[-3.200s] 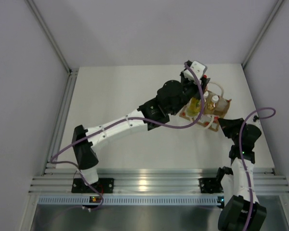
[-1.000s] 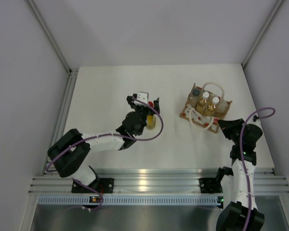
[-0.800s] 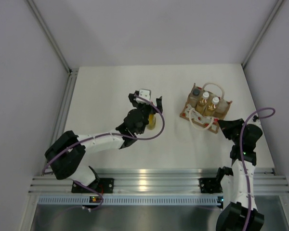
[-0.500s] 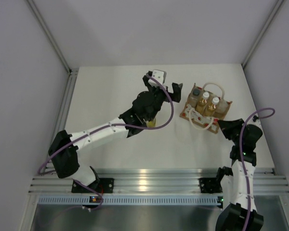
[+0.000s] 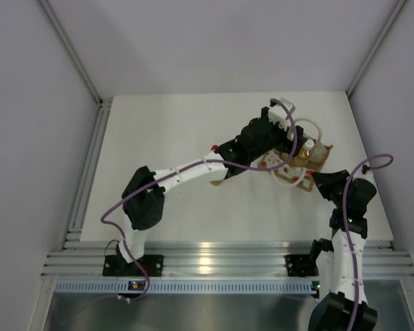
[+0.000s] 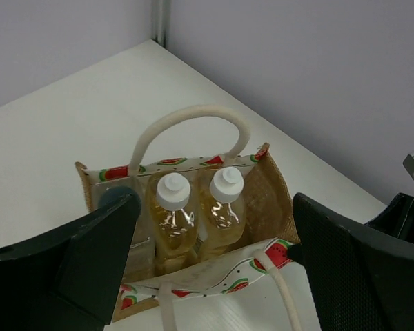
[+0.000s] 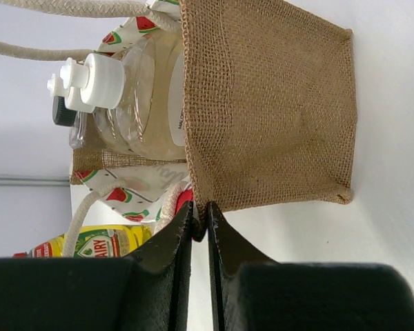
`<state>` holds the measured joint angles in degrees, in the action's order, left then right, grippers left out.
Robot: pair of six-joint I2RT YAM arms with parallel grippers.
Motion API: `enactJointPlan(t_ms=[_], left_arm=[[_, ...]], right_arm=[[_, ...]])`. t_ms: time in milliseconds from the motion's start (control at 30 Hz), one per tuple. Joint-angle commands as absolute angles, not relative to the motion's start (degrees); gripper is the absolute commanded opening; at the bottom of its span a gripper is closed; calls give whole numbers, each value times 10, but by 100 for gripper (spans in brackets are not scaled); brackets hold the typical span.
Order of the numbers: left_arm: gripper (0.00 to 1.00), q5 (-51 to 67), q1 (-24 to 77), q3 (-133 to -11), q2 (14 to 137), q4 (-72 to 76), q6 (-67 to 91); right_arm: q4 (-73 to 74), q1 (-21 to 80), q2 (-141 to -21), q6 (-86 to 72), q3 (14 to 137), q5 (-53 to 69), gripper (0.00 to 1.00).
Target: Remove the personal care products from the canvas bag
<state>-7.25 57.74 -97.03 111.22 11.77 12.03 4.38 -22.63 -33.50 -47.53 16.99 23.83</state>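
Over the bag [image 6: 272, 196] the left end effector [image 6: 214, 221] hangs wide open, empty; the right end effector [image 7: 200, 217] pinches its corner shut. Descending could snag the handle [image 6: 186, 114], tipping the bag

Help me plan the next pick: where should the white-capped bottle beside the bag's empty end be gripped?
By the neck under its white cap, from straight above. The bottle stands upright, the bag walls cover its body, and another bottle crowds one side; only the top is free.

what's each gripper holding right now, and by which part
Right gripper is shut on the canvas bag, pinching the rim corner of its burlap side. Left gripper is open above the bag, holding nothing.
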Motion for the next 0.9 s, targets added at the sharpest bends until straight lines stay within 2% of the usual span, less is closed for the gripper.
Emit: enactJointPlan(t_ms=[0,267,433,867], left_arm=[[97,-24,591,-1040,1157,115,114],[95,-44,601,-1134,1256,115,107],[86,-56,602,-1165,1299,116,110],[83,-100,604,-1195,1362,147,96]], right_arm=[[62,-231,-330,-463,174,255,10],[62,-230,-333,-453,178,261,10],[65,-230,-329,-443,178,265,10],[66,-231,-330,-432,177,275,10]])
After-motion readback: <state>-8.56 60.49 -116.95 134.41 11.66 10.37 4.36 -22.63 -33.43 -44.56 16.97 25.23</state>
